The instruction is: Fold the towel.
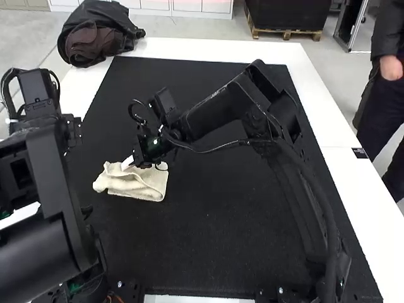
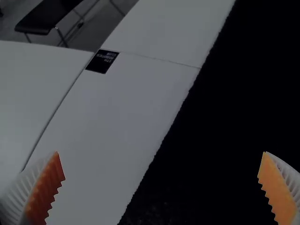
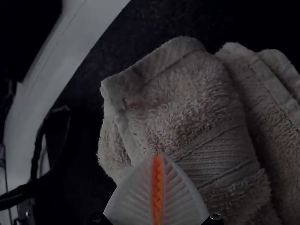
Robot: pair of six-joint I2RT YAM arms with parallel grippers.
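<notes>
So the white tabletop (image 1: 323, 120) is mostly covered by a black mat (image 1: 214, 243). A cream towel (image 1: 136, 184), kinda rumpled with layers folded over, is laid on the mat's left half. Some dark bag or jacket (image 1: 104, 16) is bundled at the far left corner, and a little black label (image 1: 360, 153) is stuck on the right border.

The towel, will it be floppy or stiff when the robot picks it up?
Probably floppy: the towel already lies in soft, uneven folds. It likely won't slip easily, because its surface looks fuzzy. It may come a bit undone when lifted, since the layers just lie loosely on each other.
</notes>
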